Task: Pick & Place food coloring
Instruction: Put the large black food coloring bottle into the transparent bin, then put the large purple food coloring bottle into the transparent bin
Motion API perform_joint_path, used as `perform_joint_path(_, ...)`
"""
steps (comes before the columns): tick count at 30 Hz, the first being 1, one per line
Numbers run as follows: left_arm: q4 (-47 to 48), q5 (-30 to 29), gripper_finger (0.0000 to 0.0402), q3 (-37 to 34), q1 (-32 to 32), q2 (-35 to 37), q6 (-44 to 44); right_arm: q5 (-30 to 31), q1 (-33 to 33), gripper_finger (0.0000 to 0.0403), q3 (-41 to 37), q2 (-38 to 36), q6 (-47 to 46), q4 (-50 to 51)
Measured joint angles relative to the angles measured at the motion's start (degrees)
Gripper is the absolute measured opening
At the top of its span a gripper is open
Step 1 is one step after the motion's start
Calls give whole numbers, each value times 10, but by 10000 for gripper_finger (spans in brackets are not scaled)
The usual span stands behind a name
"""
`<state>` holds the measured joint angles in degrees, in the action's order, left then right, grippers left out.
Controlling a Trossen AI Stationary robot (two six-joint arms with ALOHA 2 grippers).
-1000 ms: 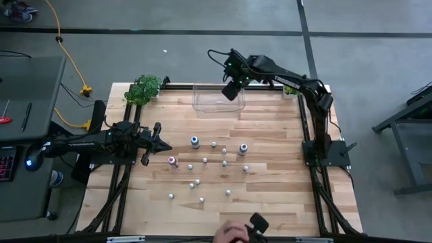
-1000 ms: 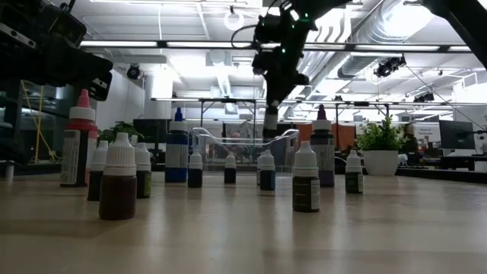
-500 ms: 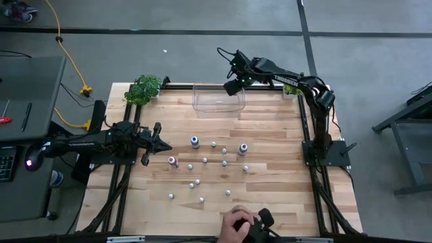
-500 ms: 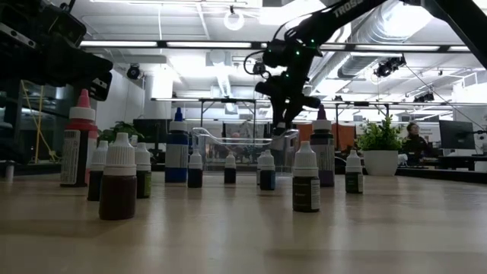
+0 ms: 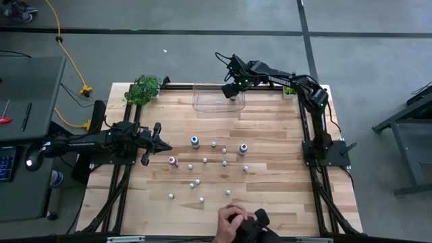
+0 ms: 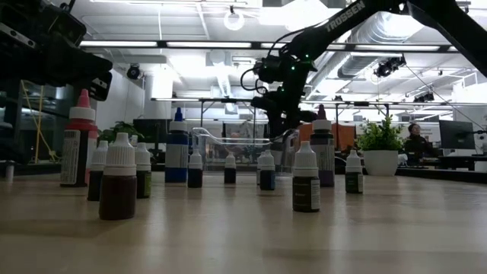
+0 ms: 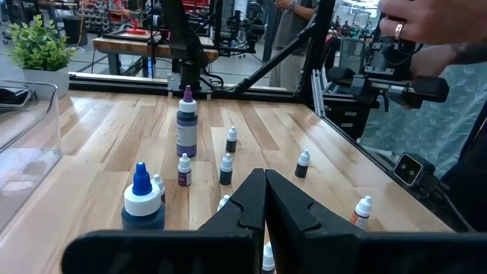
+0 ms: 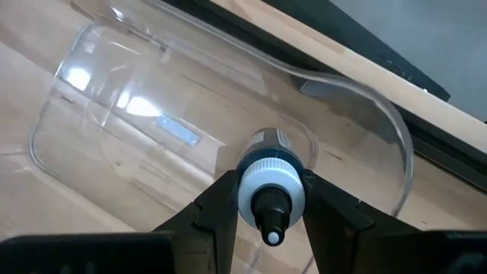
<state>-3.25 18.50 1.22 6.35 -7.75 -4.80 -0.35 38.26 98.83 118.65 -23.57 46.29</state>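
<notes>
My right gripper (image 5: 233,92) hangs over the clear plastic bin (image 5: 209,101) at the table's far edge, shut on a small food coloring bottle (image 8: 272,185) with a white cap and dark nozzle. Several more food coloring bottles stand upright on their bases mid-table: a blue one (image 5: 194,141), a pink one (image 5: 172,160), a dark one (image 5: 243,148) and small whitish ones (image 5: 204,160). My left gripper (image 5: 158,140) waits shut and level at the table's left, short of the bottles. My right gripper pinches the bottle at its white cap (image 8: 251,190) between the two fingers (image 8: 217,202), one on each side. The fingers slant down from above. The bottle's nozzle points back toward the wrist and its body (image 8: 268,143) points down into the bin, clear of the floor.
A leafy plant (image 5: 143,88) stands at the far left corner, a smaller one (image 5: 291,89) at the far right. A person's hand (image 5: 233,221) with a dark device is at the near edge. Bare wood lies between the bottles and the bin.
My right gripper has come down toward the bin with the bottle and has rolled about its own axis; it now hangs level with the bin's rim in the low view. The hand at the near edge has shifted a little.
</notes>
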Motion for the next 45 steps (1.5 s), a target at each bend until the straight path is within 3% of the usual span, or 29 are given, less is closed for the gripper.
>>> perform_joint_path(10, 0, 0, 2, 0, 0, 0, 0, 22, 0, 127, 0, 1, 15, 0)
perform_joint_path(20, 0, 0, 2, 0, 0, 0, 0, 39, -1, 193, 0, 2, 31, 0)
perform_joint_path(26, 0, 0, 2, 0, 0, 0, 0, 41, -1, 208, 15, 2, 42, 5)
perform_joint_path(37, 0, -1, 2, 0, 0, 0, 0, 104, -24, 209, 149, 1, 103, 119)
perform_joint_path(45, 0, -2, 2, 0, 0, 0, 0, 59, -67, 209, 308, 0, 185, 291)
